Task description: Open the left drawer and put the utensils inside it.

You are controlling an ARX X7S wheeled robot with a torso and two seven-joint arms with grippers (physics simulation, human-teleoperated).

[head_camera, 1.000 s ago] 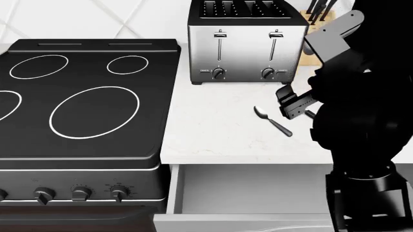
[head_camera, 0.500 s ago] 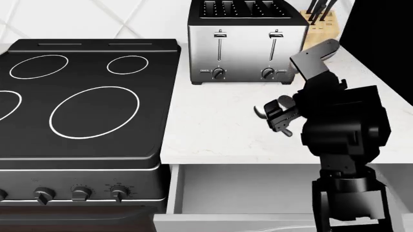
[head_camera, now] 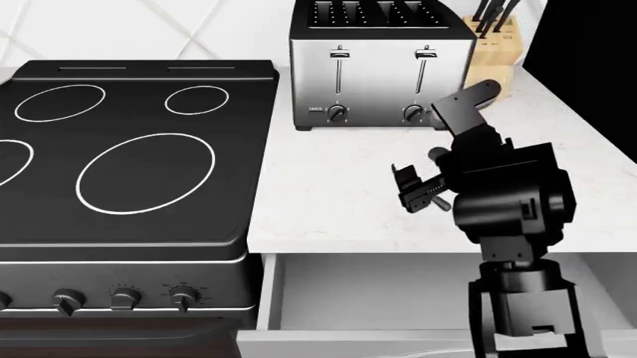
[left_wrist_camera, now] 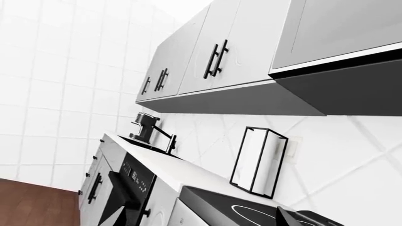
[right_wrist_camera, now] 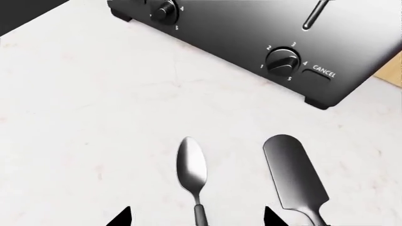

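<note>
- A white marble-look counter (head_camera: 329,194) runs between a black cooktop (head_camera: 130,149) and the right edge, with white diagonal tile behind.
- A steel four-slot toaster (head_camera: 378,67) stands at the counter's back edge; a wooden knife block (head_camera: 490,45) sits just beside it toward the back right corner.
- The left drawer (head_camera: 378,298) is pulled open under the counter's front edge, its plain white inside showing.
- The spoon (right_wrist_camera: 191,169) and the spatula (right_wrist_camera: 294,176) lie side by side, apart, on the counter in front of the toaster, bowl and blade pointing toward it.
- The right gripper (head_camera: 416,190) hovers above them with jaws spread; in the right wrist view its fingertips (right_wrist_camera: 119,219) straddle the spoon's handle, touching nothing.
- The left gripper is out of sight; its wrist camera shows wall cabinets (left_wrist_camera: 207,61) and a far counter.
</note>
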